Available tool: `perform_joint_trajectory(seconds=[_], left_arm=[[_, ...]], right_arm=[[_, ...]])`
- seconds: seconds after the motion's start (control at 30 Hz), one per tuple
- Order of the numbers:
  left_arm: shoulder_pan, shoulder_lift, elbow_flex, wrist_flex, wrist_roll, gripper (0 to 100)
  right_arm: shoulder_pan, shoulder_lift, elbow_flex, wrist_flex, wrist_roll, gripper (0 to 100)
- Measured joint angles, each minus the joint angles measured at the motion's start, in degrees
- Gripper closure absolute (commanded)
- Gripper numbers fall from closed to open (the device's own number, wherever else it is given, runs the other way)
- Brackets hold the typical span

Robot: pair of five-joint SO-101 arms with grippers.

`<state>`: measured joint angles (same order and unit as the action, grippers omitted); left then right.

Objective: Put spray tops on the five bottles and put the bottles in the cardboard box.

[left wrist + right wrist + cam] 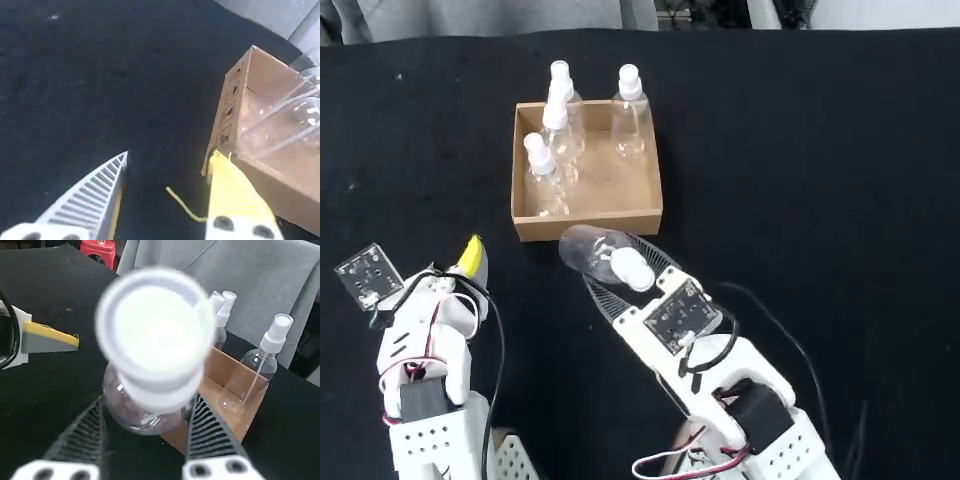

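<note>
Right claw [149, 407] tight around 1 capped bottle [588, 250] — left claw [170, 157] spread, beside box [227, 115]

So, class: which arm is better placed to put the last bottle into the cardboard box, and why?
Right. The right gripper is shut on the fifth bottle, spray top already on, close to the near wall of the cardboard box. The left gripper is open and empty by the box's corner.
</note>
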<state>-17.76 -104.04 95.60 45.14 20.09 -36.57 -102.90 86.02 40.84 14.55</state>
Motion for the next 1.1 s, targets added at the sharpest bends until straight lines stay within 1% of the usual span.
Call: perform_joint_trajectory(seconds=[0.23,0.43,0.7,1.1], left_arm=[[0.09,0.00,0.09,0.00,0.00,76],[0.09,0.00,0.09,0.00,0.00,76],[0.09,0.00,0.09,0.00,0.00,76],[0.09,0.00,0.35,-0.09,0.00,76]], right_arm=[[-0.09,0.00,-0.26,0.00,0.09,97.8],[0.00,0.00,-4.57,0.00,0.97,97.8],[6.07,0.62,-12.84,0.00,1.05,97.8],[11.16,24.35,-25.67,-0.09,1.05,97.8]])
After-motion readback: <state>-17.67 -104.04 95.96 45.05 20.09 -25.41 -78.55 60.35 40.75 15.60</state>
